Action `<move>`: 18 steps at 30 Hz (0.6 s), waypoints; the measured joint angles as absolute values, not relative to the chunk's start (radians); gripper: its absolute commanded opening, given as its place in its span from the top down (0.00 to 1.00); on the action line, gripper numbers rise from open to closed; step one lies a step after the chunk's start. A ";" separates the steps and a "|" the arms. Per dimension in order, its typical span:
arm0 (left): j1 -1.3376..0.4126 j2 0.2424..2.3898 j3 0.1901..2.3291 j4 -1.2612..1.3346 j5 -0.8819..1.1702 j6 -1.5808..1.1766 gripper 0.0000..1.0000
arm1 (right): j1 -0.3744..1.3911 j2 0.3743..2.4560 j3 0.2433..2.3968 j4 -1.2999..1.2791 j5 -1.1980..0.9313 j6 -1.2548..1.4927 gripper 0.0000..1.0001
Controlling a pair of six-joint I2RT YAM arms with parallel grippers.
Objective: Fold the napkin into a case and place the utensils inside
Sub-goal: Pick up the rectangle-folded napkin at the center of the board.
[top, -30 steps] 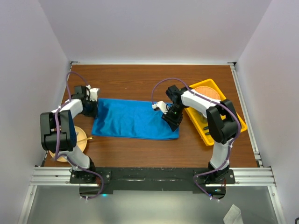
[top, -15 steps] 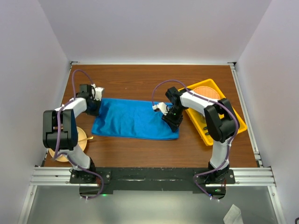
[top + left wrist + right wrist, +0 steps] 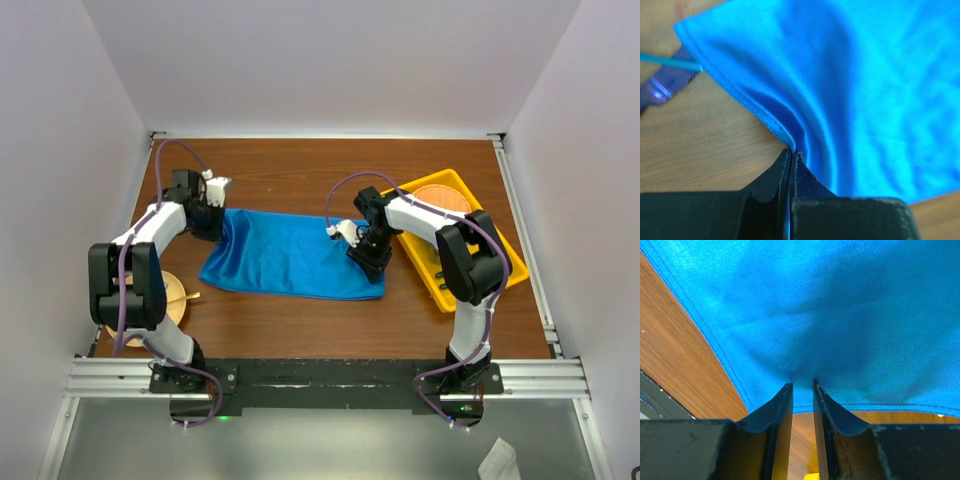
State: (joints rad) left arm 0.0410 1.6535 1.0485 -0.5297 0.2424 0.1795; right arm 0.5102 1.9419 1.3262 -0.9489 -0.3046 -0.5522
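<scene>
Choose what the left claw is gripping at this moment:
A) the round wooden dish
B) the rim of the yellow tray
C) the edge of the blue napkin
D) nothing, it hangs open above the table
C: in the left wrist view the left claw is pinched shut on the hem of the napkin, and the cloth puckers toward its tips.

Left arm (image 3: 158, 222) stretched forward, left gripper (image 3: 790, 152) jaws pinched tight together; right arm (image 3: 425, 216) bent inward, right gripper (image 3: 801, 385) jaws clamped, narrow gap.
</scene>
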 measured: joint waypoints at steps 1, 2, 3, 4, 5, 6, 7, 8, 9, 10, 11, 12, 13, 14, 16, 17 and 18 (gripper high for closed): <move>0.035 1.646 1.065 -0.542 0.261 0.176 1.00 | 0.510 1.942 1.326 -0.949 -0.305 -0.552 0.73; 0.029 1.638 1.082 -0.550 0.280 0.174 1.00 | 0.510 1.943 1.326 -0.949 -0.305 -0.551 0.74; 0.024 1.631 1.092 -0.553 0.293 0.172 1.00 | 0.510 1.944 1.326 -0.949 -0.305 -0.551 0.73; 0.014 1.623 1.106 -0.558 0.311 0.167 1.00 | 0.510 1.946 1.326 -0.949 -0.305 -0.550 0.73; 0.006 1.617 1.115 -0.563 0.323 0.165 1.00 | 0.510 1.947 1.326 -0.949 -0.305 -0.549 0.73; -0.005 1.612 1.124 -0.567 0.336 0.159 1.00 | 0.510 1.948 1.327 -0.950 -0.305 -0.549 0.73; -0.020 1.609 1.135 -0.571 0.351 0.151 1.00 | 0.510 1.951 1.330 -0.952 -0.305 -0.548 0.73; -0.037 1.609 1.143 -0.572 0.367 0.145 1.00 | 0.510 1.952 1.333 -0.953 -0.305 -0.546 0.73; -0.054 1.609 1.150 -0.572 0.380 0.137 1.00 | 0.510 1.953 1.335 -0.956 -0.305 -0.545 0.73; -0.072 1.609 1.156 -0.574 0.395 0.127 1.00 | 0.510 1.956 1.339 -0.957 -0.305 -0.542 0.73; -0.088 1.609 1.160 -0.575 0.408 0.118 1.00 | 0.510 1.957 1.342 -0.958 -0.305 -0.542 0.73; -0.105 1.609 1.164 -0.576 0.423 0.105 1.00 | 0.510 1.957 1.343 -0.957 -0.305 -0.542 0.74; -0.123 1.609 1.168 -0.576 0.435 0.091 1.00 | 0.510 1.957 1.347 -0.958 -0.305 -0.541 0.73; -0.141 1.609 1.171 -0.575 0.449 0.079 1.00 | 0.510 1.957 1.353 -0.958 -0.306 -0.540 0.73; -0.181 1.610 1.177 -0.570 0.477 0.042 1.00 | 0.509 1.957 1.366 -0.962 -0.310 -0.537 0.73; -0.196 1.612 1.180 -0.567 0.486 0.032 1.00 | 0.508 1.955 1.373 -0.965 -0.313 -0.533 0.73; -0.217 1.618 1.186 -0.562 0.500 0.012 1.00 | 0.504 1.954 1.381 -0.969 -0.320 -0.530 0.73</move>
State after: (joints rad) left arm -0.2173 1.6184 1.1862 -0.5621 0.5003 0.0124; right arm 0.5041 1.9545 1.3811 -0.9691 -0.3202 -0.5297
